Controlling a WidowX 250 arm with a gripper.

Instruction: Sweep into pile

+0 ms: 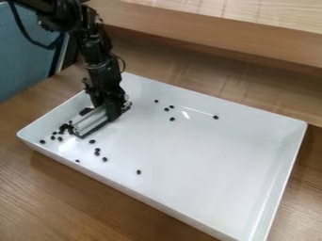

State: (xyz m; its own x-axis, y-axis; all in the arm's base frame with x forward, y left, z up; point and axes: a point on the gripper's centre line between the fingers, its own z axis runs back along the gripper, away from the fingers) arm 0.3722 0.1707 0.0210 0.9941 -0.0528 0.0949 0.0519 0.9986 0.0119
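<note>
- The small dark beans [65,127] are all in the tray, thickest at its left part, where several crowd against the left end of the sweeper.
- More lie loose: a few between that clump and the tray's left corner, a short scatter on the near side, and one outlier [138,172] further right, close to the near wall.
- Towards the far side sits a group of four [172,119], with a lone bean [215,117] to its right.
- The step in hand looks like gathering: a pile seems begun at the left, but the job is perhaps half done at best.
- The sweeper [93,121], a pale ribbed bar with a dark lower edge, is down at the tray floor, just right of the clump.
- The gripper [115,107] appears clamped on the sweeper, towards the bar's right end.
- Next, the sweeper probably wants lifting clear and setting down beyond the lone bean and the far group, then drawing left with its edge low; the near stragglers would need a separate pass.
- Dragging it back without lifting could smear the clump apart, and round beans may slip past the bar's ends.
- The white tray [154,196] rests on the wooden table [75,202]; the arm [94,52] comes in from the far left.
</note>
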